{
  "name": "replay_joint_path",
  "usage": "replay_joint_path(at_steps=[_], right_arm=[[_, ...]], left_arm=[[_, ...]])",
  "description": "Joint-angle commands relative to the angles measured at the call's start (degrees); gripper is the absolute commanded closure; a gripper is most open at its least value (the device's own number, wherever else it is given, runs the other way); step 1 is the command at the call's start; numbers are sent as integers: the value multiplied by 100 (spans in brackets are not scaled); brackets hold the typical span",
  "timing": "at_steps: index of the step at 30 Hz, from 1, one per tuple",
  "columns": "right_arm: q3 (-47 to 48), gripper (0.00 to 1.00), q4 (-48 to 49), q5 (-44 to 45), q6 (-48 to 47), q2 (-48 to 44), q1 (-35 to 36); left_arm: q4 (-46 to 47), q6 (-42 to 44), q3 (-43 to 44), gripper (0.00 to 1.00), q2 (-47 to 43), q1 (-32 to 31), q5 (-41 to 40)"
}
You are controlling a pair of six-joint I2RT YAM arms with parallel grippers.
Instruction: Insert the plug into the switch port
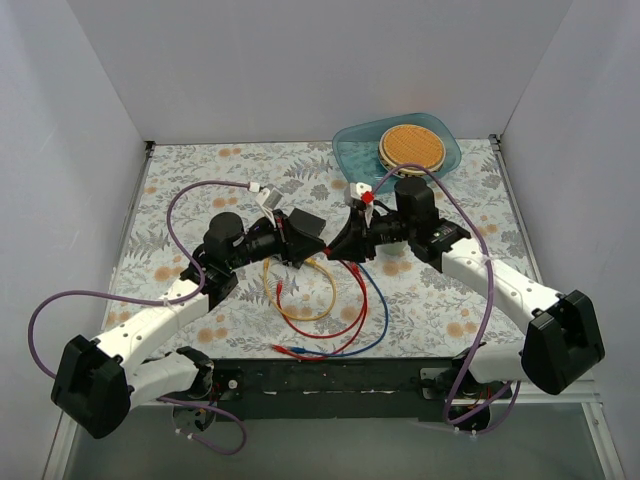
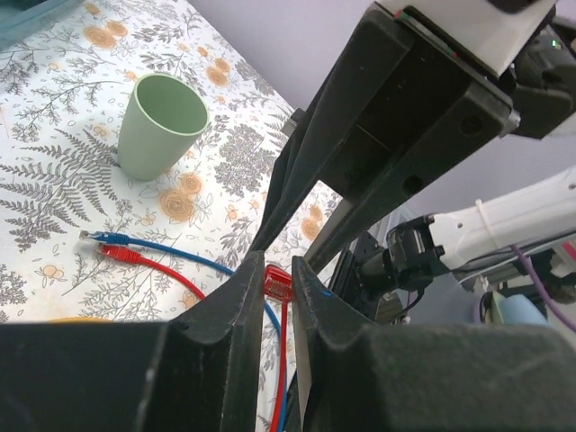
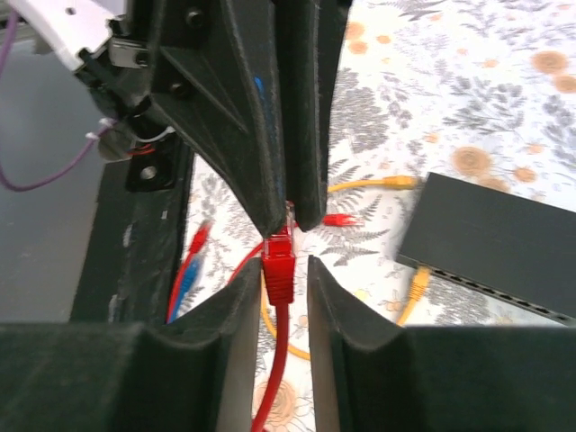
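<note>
The red plug (image 3: 279, 270) hangs on its red cable between both grippers above the table. My left gripper (image 2: 277, 270) is shut on the plug's clear tip. It also shows in the right wrist view (image 3: 290, 216), coming down from above. My right gripper (image 3: 277, 265) is open. Its fingers stand either side of the plug's red boot, with a gap on the right side. The two grippers meet tip to tip in the top view, left gripper (image 1: 320, 247), right gripper (image 1: 337, 247). The black switch box (image 3: 490, 238) lies flat just beyond them, with a yellow plug (image 3: 418, 281) at its port edge. The box also shows in the top view (image 1: 308, 223).
A green cup (image 2: 162, 121) stands on the floral cloth. A teal tray (image 1: 352, 150) with a round waffle sits at the back right. Loose red (image 1: 340, 325), blue (image 1: 378, 320) and yellow cables (image 1: 300, 300) lie in loops in front of the grippers.
</note>
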Motion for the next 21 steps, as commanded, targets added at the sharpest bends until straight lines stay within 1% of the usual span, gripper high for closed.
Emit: replay_joint_path(at_steps=[1, 2, 3, 5, 6, 7, 9, 13, 20, 21], right_arm=[[185, 66, 349, 653, 205, -325, -29], [184, 64, 375, 714, 223, -343, -29], [158, 55, 384, 906, 275, -404, -29], [79, 45, 463, 1074, 302, -466, -29], [44, 43, 524, 1197, 345, -553, -29], [-43, 41, 638, 1250, 407, -598, -20], [-123, 39, 771, 1582, 469, -755, 50], [-290, 38, 1105, 2356, 530, -993, 313], [-9, 41, 894, 3087, 285, -731, 884], [0, 41, 877, 3349, 197, -721, 946]], left_arm=[[-132, -511, 456, 100, -24, -52, -481], [-150, -582, 482, 100, -15, -69, -525], [-150, -644, 544, 100, -23, -69, -647], [-333, -864, 605, 100, -41, -69, -885], [-448, -969, 658, 100, -59, -69, -1208], [-544, -1057, 745, 100, -50, -69, -1342], [-835, -1364, 843, 100, -50, -69, -1675], [-1072, -1629, 1010, 100, 73, -69, -1800], [-1090, -1805, 1001, 100, 91, -69, -1835], [-1082, -1813, 1001, 100, 73, -69, -1835]])
